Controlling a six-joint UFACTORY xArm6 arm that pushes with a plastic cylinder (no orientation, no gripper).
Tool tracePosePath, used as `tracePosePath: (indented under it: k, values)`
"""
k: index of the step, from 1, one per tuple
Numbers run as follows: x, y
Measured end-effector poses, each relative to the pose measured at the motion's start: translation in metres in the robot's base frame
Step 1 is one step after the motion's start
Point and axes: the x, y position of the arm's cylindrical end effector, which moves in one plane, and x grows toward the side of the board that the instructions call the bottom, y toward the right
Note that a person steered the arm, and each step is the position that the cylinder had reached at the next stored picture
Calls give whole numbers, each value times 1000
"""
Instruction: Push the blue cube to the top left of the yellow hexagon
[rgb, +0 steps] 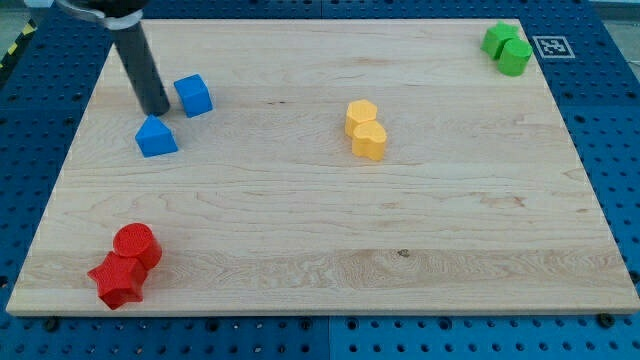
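The blue cube (193, 95) lies at the view's upper left of the wooden board. My tip (157, 110) stands just to its left, very close to it. A blue triangular block (155, 137) lies right below my tip. The yellow hexagon (361, 115) lies near the board's middle, toward the top, with a second yellow block (369, 140) touching it from below. The blue cube is far to the left of the yellow hexagon.
A red cylinder (136, 245) and a red star-shaped block (118, 281) lie at the view's bottom left. Two green blocks (507, 47) lie at the top right corner. The wooden board (320, 250) rests on a blue pegboard table.
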Motion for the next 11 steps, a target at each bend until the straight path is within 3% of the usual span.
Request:
tracePosePath:
  k: [1,2,3,4,5,6,8,11]
  values:
    - [-31,7]
    - [-74,85]
    - [-91,117]
    - [-88,56]
    - [-55,5]
    - [-15,20]
    - [-12,165]
    - [-17,167]
